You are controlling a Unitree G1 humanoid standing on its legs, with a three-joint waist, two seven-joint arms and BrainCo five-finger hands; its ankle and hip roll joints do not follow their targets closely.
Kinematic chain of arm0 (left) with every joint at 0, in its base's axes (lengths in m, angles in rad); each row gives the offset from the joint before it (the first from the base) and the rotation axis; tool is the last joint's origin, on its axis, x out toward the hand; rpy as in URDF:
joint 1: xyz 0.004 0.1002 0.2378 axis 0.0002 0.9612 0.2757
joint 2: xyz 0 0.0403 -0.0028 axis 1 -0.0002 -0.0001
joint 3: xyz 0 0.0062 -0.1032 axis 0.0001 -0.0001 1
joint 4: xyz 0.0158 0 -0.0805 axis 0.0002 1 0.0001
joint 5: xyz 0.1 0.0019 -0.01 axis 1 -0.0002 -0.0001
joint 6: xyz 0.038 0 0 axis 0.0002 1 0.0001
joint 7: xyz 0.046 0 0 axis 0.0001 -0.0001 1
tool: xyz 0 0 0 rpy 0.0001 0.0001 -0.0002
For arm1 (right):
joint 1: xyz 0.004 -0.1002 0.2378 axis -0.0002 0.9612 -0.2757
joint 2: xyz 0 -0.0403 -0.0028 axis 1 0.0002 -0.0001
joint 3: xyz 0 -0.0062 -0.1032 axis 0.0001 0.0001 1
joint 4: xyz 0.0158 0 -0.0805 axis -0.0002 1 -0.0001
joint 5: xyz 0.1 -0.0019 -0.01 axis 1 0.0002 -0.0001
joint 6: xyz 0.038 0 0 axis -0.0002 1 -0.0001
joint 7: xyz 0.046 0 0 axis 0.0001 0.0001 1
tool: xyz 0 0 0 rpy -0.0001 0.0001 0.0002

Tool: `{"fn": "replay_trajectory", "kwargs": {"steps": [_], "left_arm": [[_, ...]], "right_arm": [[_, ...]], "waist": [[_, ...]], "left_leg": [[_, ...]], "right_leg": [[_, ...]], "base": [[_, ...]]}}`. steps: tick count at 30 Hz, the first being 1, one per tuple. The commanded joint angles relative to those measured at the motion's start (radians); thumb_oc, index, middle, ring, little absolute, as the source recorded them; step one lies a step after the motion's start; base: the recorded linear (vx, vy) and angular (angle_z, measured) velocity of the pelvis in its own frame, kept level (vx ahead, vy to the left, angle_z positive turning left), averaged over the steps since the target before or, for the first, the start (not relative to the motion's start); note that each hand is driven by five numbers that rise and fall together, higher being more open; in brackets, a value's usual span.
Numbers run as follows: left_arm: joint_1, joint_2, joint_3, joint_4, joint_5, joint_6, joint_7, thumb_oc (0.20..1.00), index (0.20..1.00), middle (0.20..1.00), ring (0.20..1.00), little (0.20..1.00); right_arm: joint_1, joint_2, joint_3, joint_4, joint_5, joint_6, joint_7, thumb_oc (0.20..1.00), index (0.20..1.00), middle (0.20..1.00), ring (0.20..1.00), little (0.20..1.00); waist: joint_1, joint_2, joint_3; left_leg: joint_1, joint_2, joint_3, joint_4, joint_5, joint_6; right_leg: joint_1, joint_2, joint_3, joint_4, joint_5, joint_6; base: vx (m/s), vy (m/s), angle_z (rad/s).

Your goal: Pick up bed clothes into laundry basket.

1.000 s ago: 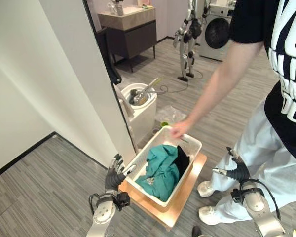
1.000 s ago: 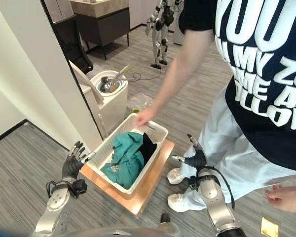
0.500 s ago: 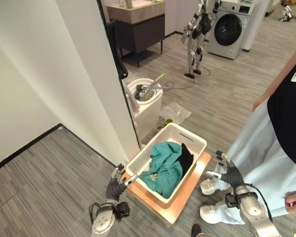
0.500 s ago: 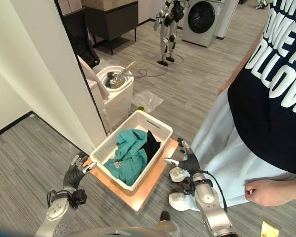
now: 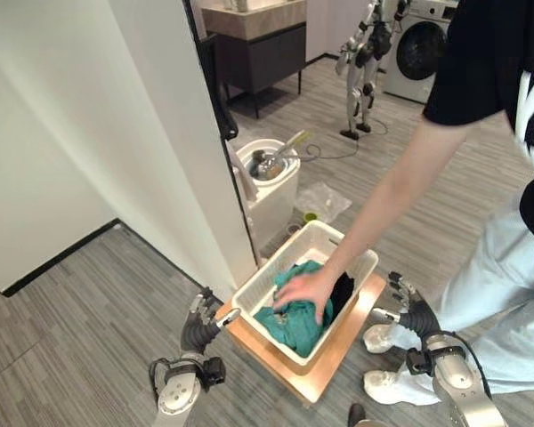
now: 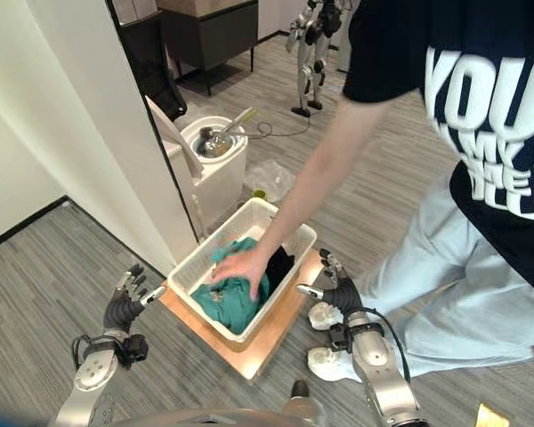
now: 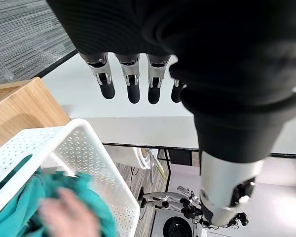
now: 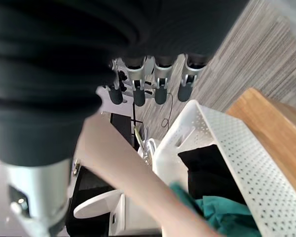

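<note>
Clothes: teal and black clothes piled in the white laundry basket.
Basket: sits on a low wooden table.
Person: a hand presses down on the clothes.
Left robot hand: fingers straight, empty, beside the basket's near corner.
Right robot hand: fingers spread, empty, by the table's far side.

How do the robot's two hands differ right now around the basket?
The left hand sits by the near-left corner of the white basket; the right hand is off its right side, beside the wooden table. The left hand is nearer the basket. Both are open and empty.
</note>
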Motion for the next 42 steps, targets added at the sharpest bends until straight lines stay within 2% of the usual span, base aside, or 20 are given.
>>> {"fn": "replay_trajectory", "kwargs": {"steps": [1,24,33,35,39,42], "left_arm": [[-0.042,0.044,0.041,-0.049,0.034,-0.078,0.011,1.0,1.0,1.0,1.0,1.0],[-0.037,0.037,0.044,-0.042,0.03,-0.078,0.007,1.0,1.0,1.0,1.0,1.0],[-0.05,0.059,0.034,-0.061,0.033,-0.076,0.006,1.0,1.0,1.0,1.0,1.0],[-0.062,0.069,0.032,-0.058,0.036,-0.074,0.012,1.0,1.0,1.0,1.0,1.0],[-0.073,0.086,0.029,-0.05,0.037,-0.073,0.016,1.0,1.0,1.0,1.0,1.0],[-0.097,0.106,0.014,-0.042,0.035,-0.075,0.026,1.0,1.0,1.0,1.0,1.0]], "right_arm": [[-0.065,0.018,-0.049,-0.023,0.032,-0.065,-0.001,1.0,1.0,1.0,1.0,1.0],[-0.07,0.024,-0.042,-0.012,0.001,-0.06,-0.006,1.0,1.0,1.0,1.0,1.0],[-0.094,0.005,-0.062,-0.027,-0.05,-0.058,-0.032,1.0,1.0,1.0,1.0,1.0],[-0.103,0.008,-0.06,-0.023,-0.052,-0.058,-0.037,1.0,1.0,1.0,1.0,1.0],[-0.122,0.002,-0.051,-0.023,-0.065,-0.061,-0.042,1.0,1.0,1.0,1.0,1.0],[-0.157,-0.007,-0.032,-0.021,-0.089,-0.068,-0.048,1.0,1.0,1.0,1.0,1.0]], "waist": [[-0.009,-0.03,-0.003],[-0.004,-0.032,-0.003],[-0.001,-0.049,0.001],[-0.002,-0.055,0.012],[0.001,-0.05,0.03],[-0.002,-0.026,0.062]], "left_leg": [[0.03,0.001,-0.053,0.01,-0.032,0.009],[0.025,-0.006,-0.061,0.01,-0.038,0.014],[-0.006,-0.025,-0.085,0.01,-0.042,0.029],[-0.033,-0.028,-0.083,0.01,-0.019,0.036],[-0.063,-0.031,-0.102,0.01,-0.009,0.041],[-0.112,-0.031,-0.129,0.01,0.012,0.059]], "right_leg": [[0.078,-0.098,-0.062,0.026,-0.05,0.064],[0.076,-0.101,-0.063,0.025,-0.042,0.067],[0.055,-0.119,-0.067,0.031,-0.021,0.083],[0.023,-0.122,-0.07,0.058,0.003,0.073],[-0.017,-0.117,-0.041,0.115,-0.008,0.073],[-0.065,-0.065,0.051,0.278,-0.107,0.057]], "base": [[0.0,0.0,0.0],[0.0,0.0,0.0],[-0.04,0.046,0.02],[-0.16,0.008,0.11],[-0.11,0.03,0.2],[-0.23,0.084,0.23]]}}
